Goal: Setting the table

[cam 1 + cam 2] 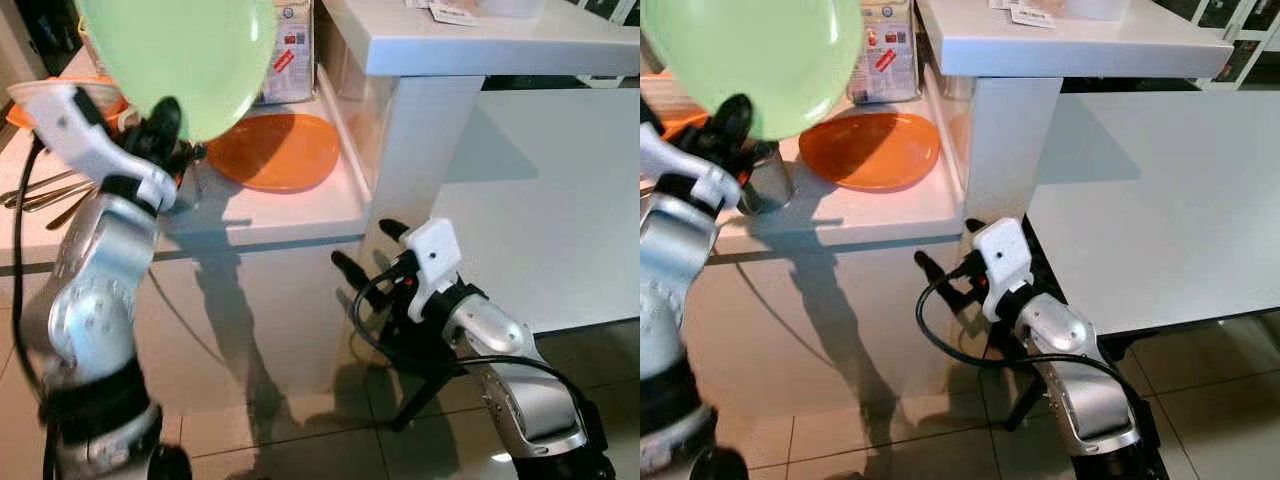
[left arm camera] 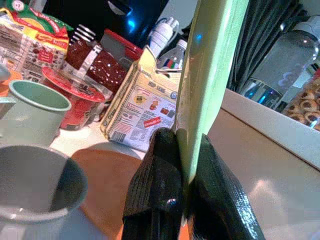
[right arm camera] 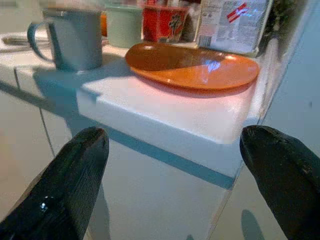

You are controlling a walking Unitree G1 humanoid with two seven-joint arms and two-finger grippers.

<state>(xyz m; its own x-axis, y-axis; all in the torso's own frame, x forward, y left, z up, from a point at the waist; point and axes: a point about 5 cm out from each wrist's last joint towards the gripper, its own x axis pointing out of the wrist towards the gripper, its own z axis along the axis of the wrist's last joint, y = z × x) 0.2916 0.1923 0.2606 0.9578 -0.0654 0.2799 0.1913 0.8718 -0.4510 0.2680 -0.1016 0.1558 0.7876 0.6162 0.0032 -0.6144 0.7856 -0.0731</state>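
The top of the green plate (image 1: 185, 55) is cut off by the frame in the head views, and it hides part of the things behind it on the counter (image 1: 290, 215). In the left wrist view the plate shows only as a thin pale green edge, so its face cannot be seen there. The packets (image 2: 142, 112) and the bottles behind them are partly covered, and their printing is too small to read.

The green plate is plain, light green and glossy, round, with no pattern. It is held in the air above the counter, tilted almost on its edge, higher than the orange plate (image 1: 278, 150), which lies flat on the counter near its right end. A grey mug (image 3: 75, 40) stands on the counter left of the orange plate, and some cutlery (image 1: 45, 195) lies at the counter's left part.

The left gripper (image 2: 182, 165) is raised over the counter, the silver arm bent upward, and its two black fingers (image 2: 155, 195) are closed tight on the lower rim of the green plate, one on each side.

The right gripper (image 1: 365, 250) is low, below the counter's edge, pointing toward its front wall. Its fingers (image 3: 70, 175) are spread wide and hold nothing.
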